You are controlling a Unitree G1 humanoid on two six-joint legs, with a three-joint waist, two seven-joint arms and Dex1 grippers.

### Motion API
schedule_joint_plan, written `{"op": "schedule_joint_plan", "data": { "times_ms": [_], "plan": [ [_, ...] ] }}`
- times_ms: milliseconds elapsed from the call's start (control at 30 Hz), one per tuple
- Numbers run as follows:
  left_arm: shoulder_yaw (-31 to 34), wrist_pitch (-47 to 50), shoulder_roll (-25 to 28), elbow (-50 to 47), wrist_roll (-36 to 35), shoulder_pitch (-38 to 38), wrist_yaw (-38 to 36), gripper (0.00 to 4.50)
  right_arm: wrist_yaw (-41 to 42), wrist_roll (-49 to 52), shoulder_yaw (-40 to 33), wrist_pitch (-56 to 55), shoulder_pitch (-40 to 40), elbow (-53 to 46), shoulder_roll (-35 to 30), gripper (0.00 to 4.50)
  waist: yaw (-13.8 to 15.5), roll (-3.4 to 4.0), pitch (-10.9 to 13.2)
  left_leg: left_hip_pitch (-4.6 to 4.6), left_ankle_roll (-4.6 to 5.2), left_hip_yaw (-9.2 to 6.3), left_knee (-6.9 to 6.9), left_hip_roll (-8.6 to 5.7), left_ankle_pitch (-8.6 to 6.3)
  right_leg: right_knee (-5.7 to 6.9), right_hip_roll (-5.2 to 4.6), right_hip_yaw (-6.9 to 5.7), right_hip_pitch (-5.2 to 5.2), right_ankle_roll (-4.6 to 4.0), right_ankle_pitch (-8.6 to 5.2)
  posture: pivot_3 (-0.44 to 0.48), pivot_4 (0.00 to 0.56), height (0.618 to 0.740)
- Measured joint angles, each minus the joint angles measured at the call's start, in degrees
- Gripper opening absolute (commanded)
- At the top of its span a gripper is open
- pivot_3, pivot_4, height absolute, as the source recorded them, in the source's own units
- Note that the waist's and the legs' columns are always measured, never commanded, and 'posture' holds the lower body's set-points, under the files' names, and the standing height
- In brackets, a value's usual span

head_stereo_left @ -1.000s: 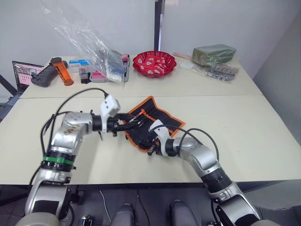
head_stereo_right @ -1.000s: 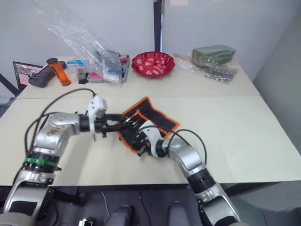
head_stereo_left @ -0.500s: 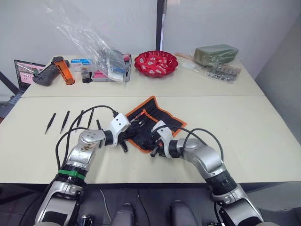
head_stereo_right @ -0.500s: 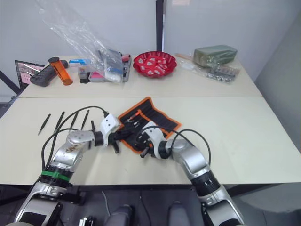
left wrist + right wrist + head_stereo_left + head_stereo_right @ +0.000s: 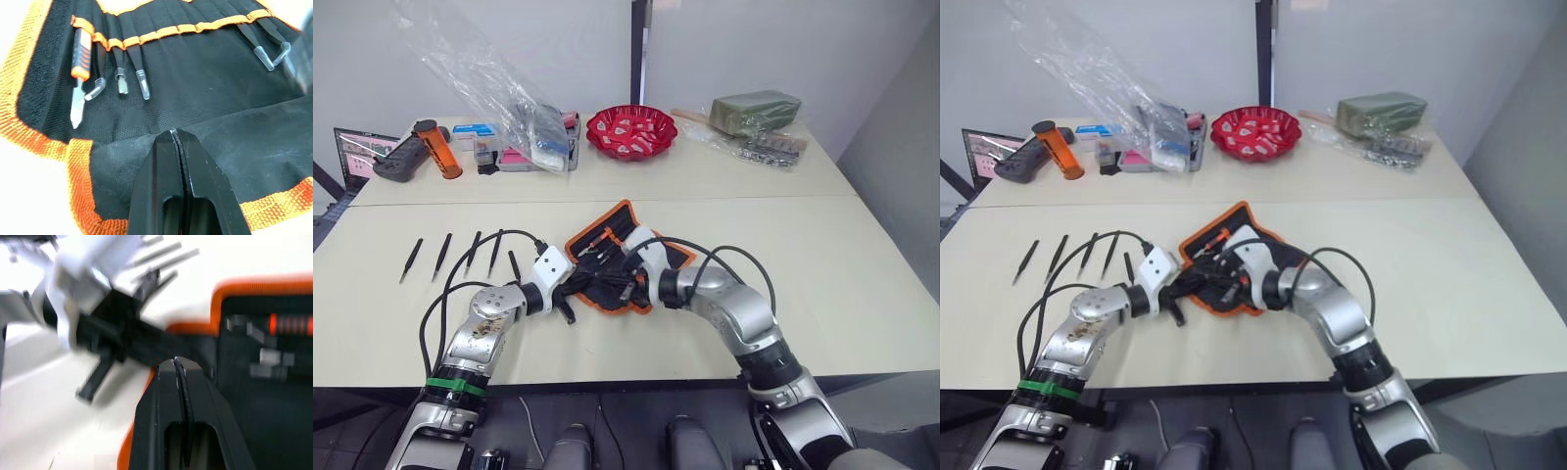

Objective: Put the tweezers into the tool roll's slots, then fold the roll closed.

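Left wrist view | left end effector [image 5: 177, 133] pressed together over tool roll [image 5: 195, 88] | tweezers [image 5: 460, 255] well apart

Two cream-topped tables [image 5: 862, 294] stand pushed together, a straight seam [image 5: 705, 199] running left to right between the near one and the far one. Behind them rises a pale grey wall [image 5: 783, 49], split by a dark vertical post [image 5: 637, 54] near the middle. On the right another grey wall [image 5: 901, 147] angles toward the near side. Dark floor [image 5: 901, 392] shows below the near table edge.
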Motion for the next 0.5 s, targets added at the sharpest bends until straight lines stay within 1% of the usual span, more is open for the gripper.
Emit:
{"op": "schedule_joint_plan", "data": {
  "times_ms": [67, 167, 267, 367, 500],
  "plan": [
    [1.1, 0.6, -0.4, 0.3, -0.4, 0.0, 1.2, 0.01, 0.8, -2.3, 1.7, -6.4, -0.2, 6.7, 1.4, 0.0, 0.0, 0.0, 0.0, -0.01, 0.0, 0.01, 0.01, 0.0, 0.0, 0.0, 0.0, 0.0, 0.0, -0.13, 0.08, 0.0, 0.15, 0.74],
    [2.0, 0.6, -0.8, 1.1, -0.5, -0.1, 2.8, 0.01, 2.0, -4.3, 3.0, -11.0, -0.6, 16.8, 2.6, 0.0, 0.0, 0.0, 0.0, -0.02, -0.03, 0.0, 0.0, 0.0, 0.02, 0.0, 0.0, 0.0, -0.01, -0.21, 0.13, 0.0, 0.15, 0.74],
    [2.1, 0.7, -1.4, 1.2, -0.4, -0.1, 3.8, 0.01, 3.5, -4.7, 2.6, -14.5, -2.1, 20.6, 2.7, 0.0, 0.0, 0.0, 0.0, 0.04, -0.03, 0.01, -0.01, 0.0, 0.02, 0.01, 0.0, 0.01, 0.02, -0.22, 0.13, 0.0, 0.15, 0.74],
    [2.0, 0.7, -2.1, 0.8, -0.4, 0.4, 4.6, 0.01, 5.2, -4.5, 2.3, -15.7, -0.7, 19.6, 1.0, 0.0, 0.4, 0.0, 0.0, 0.03, -0.04, 0.01, 0.04, -0.01, 0.02, -0.01, 0.0, 0.01, 0.09, -0.21, 0.13, 0.0, 0.15, 0.74],
    [1.9, 0.5, -2.2, 1.3, -0.4, 0.4, 4.6, 0.01, 9.1, -3.3, 0.8, -15.2, 4.1, 13.3, -3.9, 0.0, 0.8, 0.02, 0.0, 0.04, -0.04, 0.02, 0.02, -0.01, 0.02, -0.25, 0.0, 0.01, 0.18, -0.13, 0.08, 0.0, 0.15, 0.74]
  ]
}}
